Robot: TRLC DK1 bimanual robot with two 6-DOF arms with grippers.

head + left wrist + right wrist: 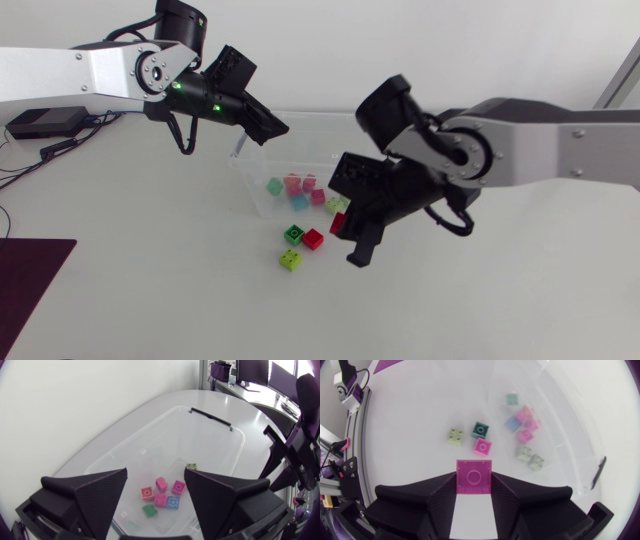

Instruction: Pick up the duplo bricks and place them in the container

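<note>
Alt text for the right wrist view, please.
The black right gripper is shut on a pink square duplo brick. Ahead lie a pale green brick, a dark green brick and a loose pink brick, beside a clear plastic container of bricks.

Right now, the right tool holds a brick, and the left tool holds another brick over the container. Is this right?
Not quite. The left tool is open and holds nothing over the container; the left wrist view shows no brick between its fingers. The rest stands: the right tool does hold a brick.
</note>
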